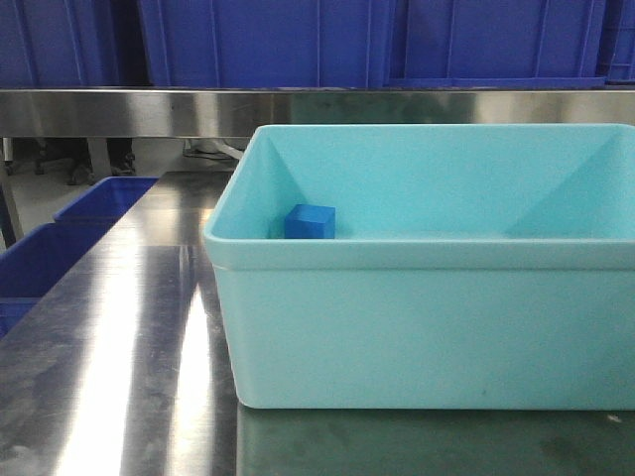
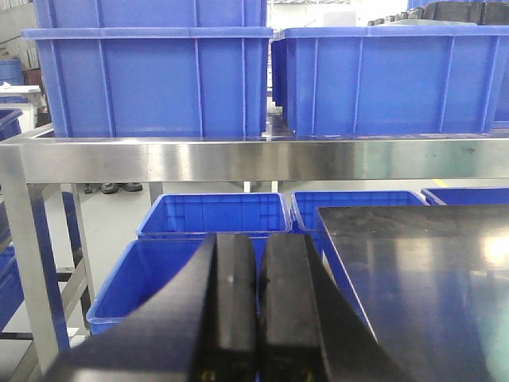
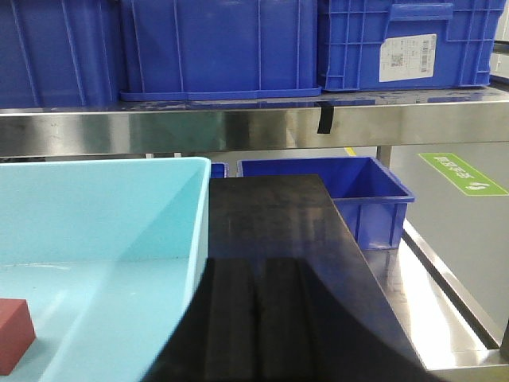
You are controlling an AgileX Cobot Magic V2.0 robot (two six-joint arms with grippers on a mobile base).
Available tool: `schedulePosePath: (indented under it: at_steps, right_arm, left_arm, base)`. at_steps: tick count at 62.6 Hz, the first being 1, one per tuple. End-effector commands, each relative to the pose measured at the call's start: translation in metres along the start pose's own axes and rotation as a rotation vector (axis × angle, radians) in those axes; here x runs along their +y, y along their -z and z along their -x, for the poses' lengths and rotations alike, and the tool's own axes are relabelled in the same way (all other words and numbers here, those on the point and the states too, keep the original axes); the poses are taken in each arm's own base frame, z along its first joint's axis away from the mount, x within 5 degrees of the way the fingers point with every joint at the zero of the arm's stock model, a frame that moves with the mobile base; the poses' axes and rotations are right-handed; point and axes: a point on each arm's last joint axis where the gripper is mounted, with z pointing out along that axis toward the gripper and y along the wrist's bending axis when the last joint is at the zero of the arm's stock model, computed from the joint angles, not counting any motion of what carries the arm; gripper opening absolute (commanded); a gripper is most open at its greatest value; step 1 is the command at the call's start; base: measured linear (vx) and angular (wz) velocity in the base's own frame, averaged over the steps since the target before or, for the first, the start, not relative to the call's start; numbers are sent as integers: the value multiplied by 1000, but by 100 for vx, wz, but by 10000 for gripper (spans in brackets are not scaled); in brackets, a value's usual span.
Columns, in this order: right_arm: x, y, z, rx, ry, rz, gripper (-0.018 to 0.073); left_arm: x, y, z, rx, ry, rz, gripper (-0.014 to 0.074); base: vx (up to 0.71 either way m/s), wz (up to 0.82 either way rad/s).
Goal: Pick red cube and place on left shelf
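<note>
Red cube (image 3: 14, 336) lay in the turquoise tub (image 3: 200, 215), left gripper (image 2: 258, 263) and right gripper (image 3: 254, 278) both pinched closed on nothing, so we judged picking and shelving undone.

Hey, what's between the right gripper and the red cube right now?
In the right wrist view, the side wall of the turquoise tub stands between the right gripper and the red cube, which lies inside the tub; otherwise only bare tub floor.
</note>
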Motion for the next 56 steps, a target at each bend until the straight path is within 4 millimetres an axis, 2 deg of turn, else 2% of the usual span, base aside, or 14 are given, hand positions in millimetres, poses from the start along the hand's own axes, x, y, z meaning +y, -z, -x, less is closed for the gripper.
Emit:
schedulePosePath:
  at_steps: [1,56]
  right_arm:
    - [1,3,17,-126,9,2,55]
    - [1,3,20,-155,9,3,55]
  left_arm:
    - [0,1,0,-73,10,0,90]
    - [0,1,0,-73,10,0,90]
  base:
    - [0,0]
    - [0,0]
